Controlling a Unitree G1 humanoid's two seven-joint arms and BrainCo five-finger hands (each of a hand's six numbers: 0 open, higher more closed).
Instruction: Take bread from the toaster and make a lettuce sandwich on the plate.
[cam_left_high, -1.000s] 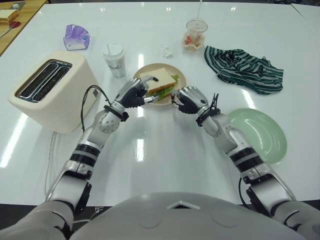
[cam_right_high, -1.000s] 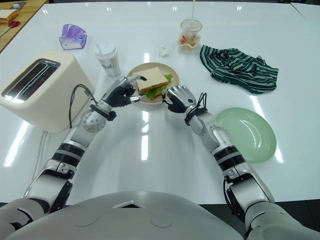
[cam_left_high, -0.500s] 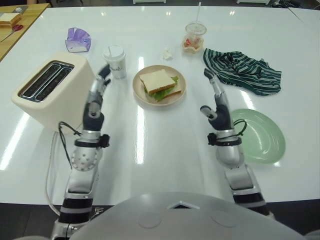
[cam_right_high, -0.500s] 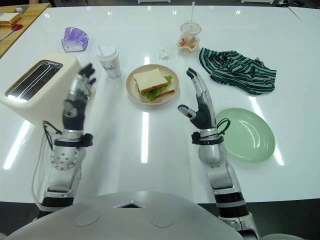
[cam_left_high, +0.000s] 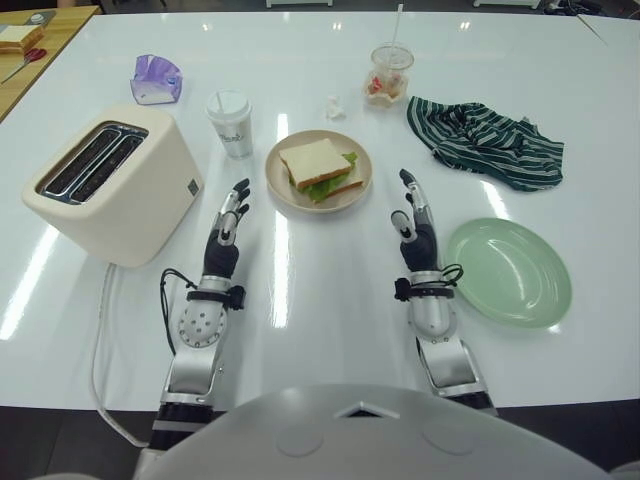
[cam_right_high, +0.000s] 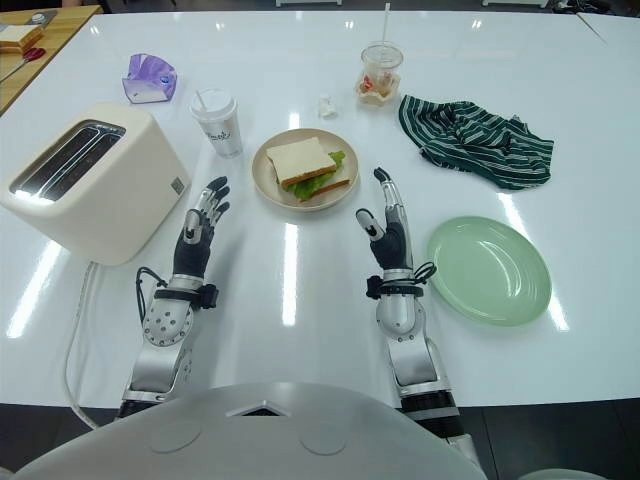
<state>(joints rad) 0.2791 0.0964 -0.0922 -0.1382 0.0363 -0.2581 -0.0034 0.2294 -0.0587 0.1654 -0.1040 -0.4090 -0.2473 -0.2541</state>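
Holding nothing, the left hand (cam_left_high: 225, 235) stands with its fingers straight and slightly spread, pointing away over the white table (cam_left_high: 300, 290). The right hand (cam_left_high: 415, 232) matches it: fingers extended, thumb out to the side, nothing in the palm. Both are apart from every object.

Between and beyond the hands: a round beige plate (cam_left_high: 283, 192) with the sandwich (cam_left_high: 318, 160) on it. It has a square white bread slice on top, ruffled green lettuce poking out at the right edge, and a second slice beneath. The underside of the stack is hidden.

Left of the left hand: a cream toaster (cam_left_high: 130, 215), rounded box, smooth shell, with two long slots on top. The slots read dark in the left eye view. In the right eye view glare covers their near end, so what is inside cannot be made out. A white cord (cam_left_high: 100, 330) runs from the toaster toward the near table edge and is cut off there.

Just right of the right hand: an empty pale green plate (cam_left_high: 508, 272), glossy.

Farther back: a lidded paper cup (cam_left_high: 231, 123) near the beige plate, and a crumpled green-and-white striped cloth (cam_left_high: 485, 140). There is also a clear plastic cup (cam_left_high: 390, 70) with a straw, contents unclear; a small crumpled white scrap (cam_left_high: 333, 105); and a purple translucent packet (cam_left_high: 157, 78). In the far left corner, a wooden surface (cam_left_high: 55, 25) is partly cut off by the frame.
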